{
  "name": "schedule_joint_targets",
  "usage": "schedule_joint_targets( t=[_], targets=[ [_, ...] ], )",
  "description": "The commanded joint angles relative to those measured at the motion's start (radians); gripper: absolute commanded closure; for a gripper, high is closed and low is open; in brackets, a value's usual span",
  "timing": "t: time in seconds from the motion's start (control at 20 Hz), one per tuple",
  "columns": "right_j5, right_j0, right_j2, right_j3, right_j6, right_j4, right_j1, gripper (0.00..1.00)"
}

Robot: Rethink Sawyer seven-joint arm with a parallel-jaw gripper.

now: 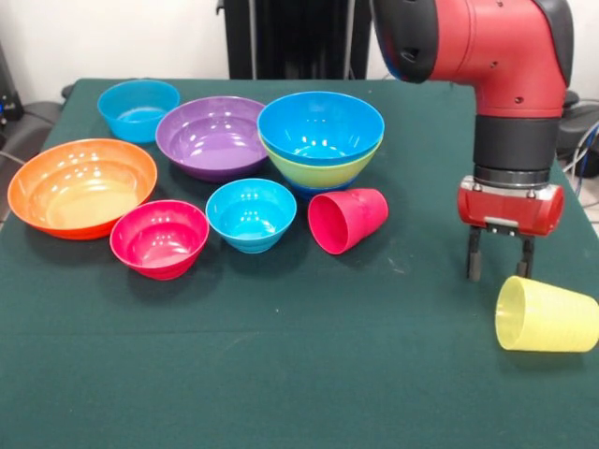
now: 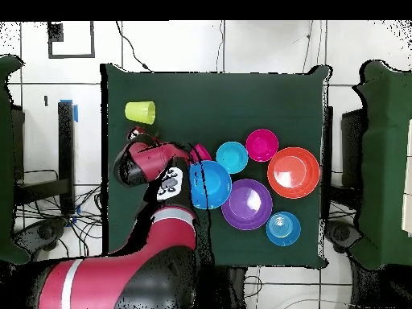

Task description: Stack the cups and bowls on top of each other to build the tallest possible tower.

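Note:
My gripper (image 1: 500,272) is open and empty. It hangs just behind the translucent yellow cup (image 1: 546,315), which lies on its side at the right with its mouth to the left. In the overhead view this cup (image 2: 140,112) lies just beyond my arm. The red-pink cup (image 1: 348,220) lies on its side mid-table. The tower is a bright blue bowl (image 1: 320,126) nested in a lime green bowl (image 1: 324,171), on another blue bowl. Loose bowls stand upright: orange (image 1: 80,185), pink-red (image 1: 159,238), small cyan (image 1: 251,214), purple (image 1: 213,137) and blue (image 1: 138,109).
Everything rests on a dark green table (image 1: 281,374). The bowls fill its left half in the front view. In the overhead view my arm (image 2: 165,181) covers the table's left side next to the blue bowl (image 2: 211,184).

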Motion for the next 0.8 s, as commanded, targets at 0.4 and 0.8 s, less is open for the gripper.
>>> schedule_joint_targets(
  t=[0.4,0.8],
  targets=[
    [-0.028,-0.106,0.227,0.077,-0.040,-0.110,-0.023,0.00],
    [-0.029,-0.150,0.280,0.099,-0.040,-0.134,-0.036,0.00]
  ],
)
